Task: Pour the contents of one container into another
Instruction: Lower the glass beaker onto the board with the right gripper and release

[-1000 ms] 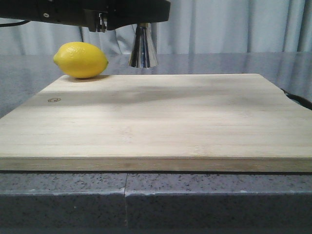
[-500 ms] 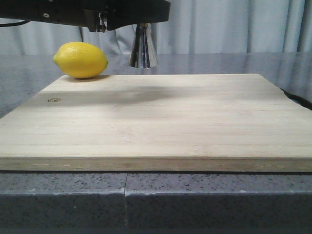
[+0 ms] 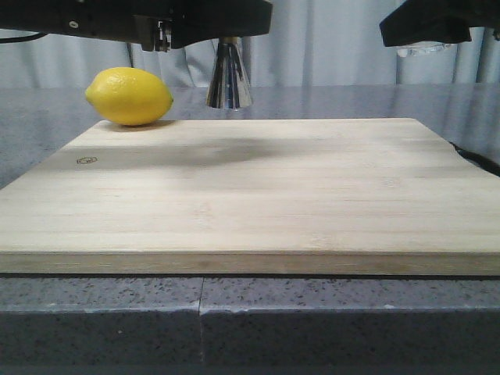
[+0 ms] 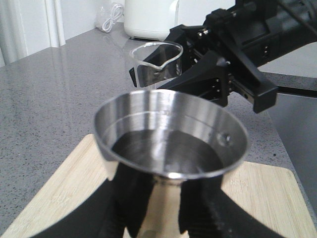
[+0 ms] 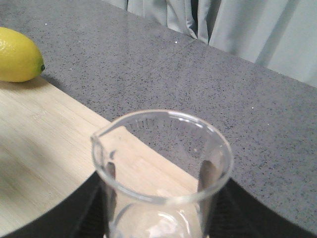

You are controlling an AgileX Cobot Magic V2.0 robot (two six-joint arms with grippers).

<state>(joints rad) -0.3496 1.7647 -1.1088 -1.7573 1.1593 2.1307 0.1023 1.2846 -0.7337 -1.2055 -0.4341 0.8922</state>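
Your right gripper clamps the thin, slippery, breakable glass beaker low on its wall, your left gripper pinching the rigid steel jigger at its waist.

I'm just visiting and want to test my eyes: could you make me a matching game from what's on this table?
Things:
1. lemon
2. jigger
3. beaker
4. board

Descriptions:
A. clear glass, in the right gripper
B. yellow, at the board's far left corner
C. shiny steel, in the left gripper
D. pale wood, flat on the counter

Pairs: 1-B, 2-C, 3-A, 4-D
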